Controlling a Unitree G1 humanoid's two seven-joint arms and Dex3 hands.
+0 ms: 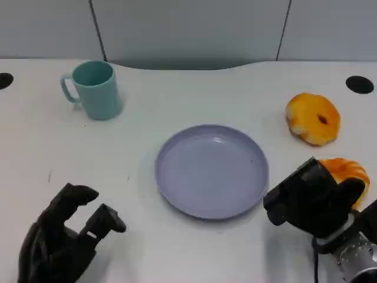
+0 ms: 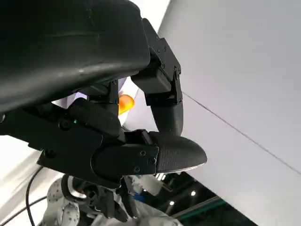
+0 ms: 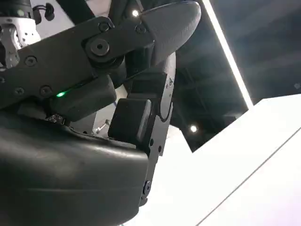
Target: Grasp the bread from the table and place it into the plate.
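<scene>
Two orange breads lie at the table's right. The far bread (image 1: pixel 313 119) sits alone; a sliver of orange bread (image 2: pixel 125 103) shows between my left hand's fingers in the left wrist view. The near bread (image 1: pixel 349 171) is half hidden behind my right hand (image 1: pixel 311 201), which stands just left of it with one finger overlapping its edge. The right wrist view has nothing between that hand's fingers (image 3: pixel 141 117). A lavender plate (image 1: pixel 177 188) sits empty at the table's middle. My left hand (image 1: pixel 65 236) rests at the front left, fingers loosely apart, holding nothing.
A teal mug (image 1: pixel 94 89) stands at the back left, handle to the left. Two dark cable holes (image 1: pixel 359 84) (image 1: pixel 5 80) sit near the table's far corners. Bare white table lies between the plate and my left hand.
</scene>
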